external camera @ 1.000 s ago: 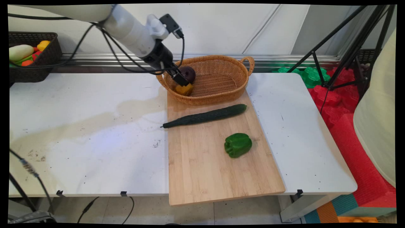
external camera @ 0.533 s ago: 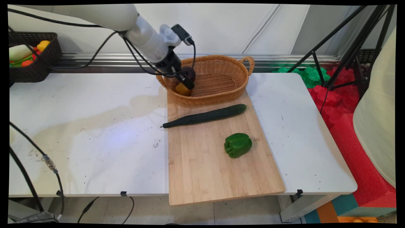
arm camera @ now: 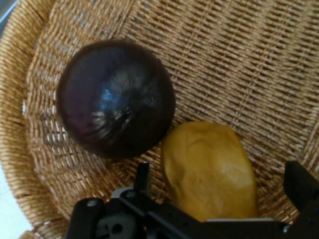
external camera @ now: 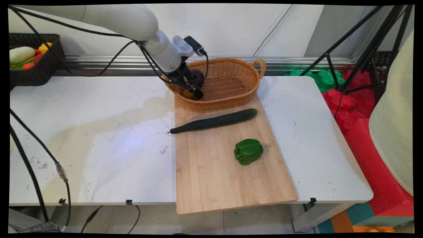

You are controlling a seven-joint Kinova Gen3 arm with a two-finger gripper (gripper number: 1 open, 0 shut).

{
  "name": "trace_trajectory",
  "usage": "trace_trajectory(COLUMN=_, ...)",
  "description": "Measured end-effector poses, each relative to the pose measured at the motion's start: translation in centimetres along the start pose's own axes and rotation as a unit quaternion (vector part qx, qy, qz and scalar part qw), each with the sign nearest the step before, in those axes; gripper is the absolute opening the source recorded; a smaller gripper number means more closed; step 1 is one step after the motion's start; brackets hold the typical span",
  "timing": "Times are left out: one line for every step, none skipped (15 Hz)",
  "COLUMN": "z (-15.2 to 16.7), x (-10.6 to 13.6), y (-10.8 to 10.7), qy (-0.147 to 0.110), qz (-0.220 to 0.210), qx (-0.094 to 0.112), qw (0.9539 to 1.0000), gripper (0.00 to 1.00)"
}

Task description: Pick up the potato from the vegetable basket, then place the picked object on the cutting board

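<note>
My gripper (external camera: 197, 94) reaches down into the left end of a woven wicker basket (external camera: 228, 100). In the hand view the gripper (arm camera: 219, 181) is open, its two fingers standing on either side of a lumpy yellow fruit (arm camera: 209, 169) with a small gap on each side. The yellow fruit (external camera: 187, 95) lies on the basket floor (arm camera: 239, 59), mostly hidden by the hand in the main view. A dark purple round fruit (arm camera: 114, 99) rests against it, also seen behind the wrist (external camera: 199, 75).
A long cucumber (external camera: 214, 121) and a green bell pepper (external camera: 248, 151) lie on the bamboo cutting board (external camera: 211, 178) in front of the basket. A dark basket (external camera: 49, 59) of vegetables stands at the far left. Tripod legs (external camera: 360, 56) stand off the table's right.
The hand has moved right and down, deeper into the wicker basket, with the yellow fruit staying where it lay beneath it. The cucumber and pepper have stayed put.
</note>
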Motion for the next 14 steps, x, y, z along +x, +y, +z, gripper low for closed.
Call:
trace_trajectory(z=0.3, x=0.0, y=0.1, qy=-0.003, qz=-0.001, qx=-0.001, qw=1.0000, gripper=1.00)
trace_trajectory(z=0.5, x=0.1, y=0.1, qy=-0.004, qz=-0.002, qx=-0.001, qw=1.0000, gripper=1.00)
trace_trajectory(z=0.9, x=0.2, y=0.3, qy=-0.006, qz=-0.004, qx=-0.001, qw=1.0000, gripper=1.00)
trace_trajectory(z=1.1, x=0.3, y=0.3, qy=-0.006, qz=-0.005, qx=-0.001, qw=1.0000, gripper=0.00)
trace_trajectory(z=1.3, x=0.4, y=0.4, qy=-0.007, qz=-0.005, qx=0.001, qw=1.0000, gripper=0.00)
trace_trajectory(z=1.4, x=0.5, y=0.4, qy=-0.006, qz=-0.007, qx=0.003, qw=1.0000, gripper=0.00)
trace_trajectory(z=1.4, x=0.6, y=0.5, qy=-0.005, qz=-0.008, qx=0.005, qw=0.9999, gripper=0.00)
trace_trajectory(z=1.4, x=0.7, y=0.5, qy=-0.004, qz=-0.008, qx=0.007, qw=0.9999, gripper=0.00)
trace_trajectory(z=1.3, x=0.9, y=0.5, qy=-0.002, qz=-0.009, qx=0.009, qw=0.9999, gripper=0.00)
trace_trajectory(z=1.2, x=1.0, y=0.5, qy=0.000, qz=-0.010, qx=0.011, qw=0.9999, gripper=0.00)
trace_trajectory(z=1.0, x=1.2, y=0.6, qy=0.003, qz=-0.010, qx=0.013, qw=0.9999, gripper=0.00)
trace_trajectory(z=0.7, x=1.5, y=0.6, qy=0.008, qz=-0.011, qx=0.016, qw=0.9998, gripper=0.00)
trace_trajectory(z=0.2, x=1.8, y=0.7, qy=0.013, qz=-0.010, qx=0.018, qw=0.9997, gripper=0.00)
trace_trajectory(z=-0.2, x=2.0, y=0.9, qy=0.018, qz=-0.009, qx=0.020, qw=0.9996, gripper=0.00)
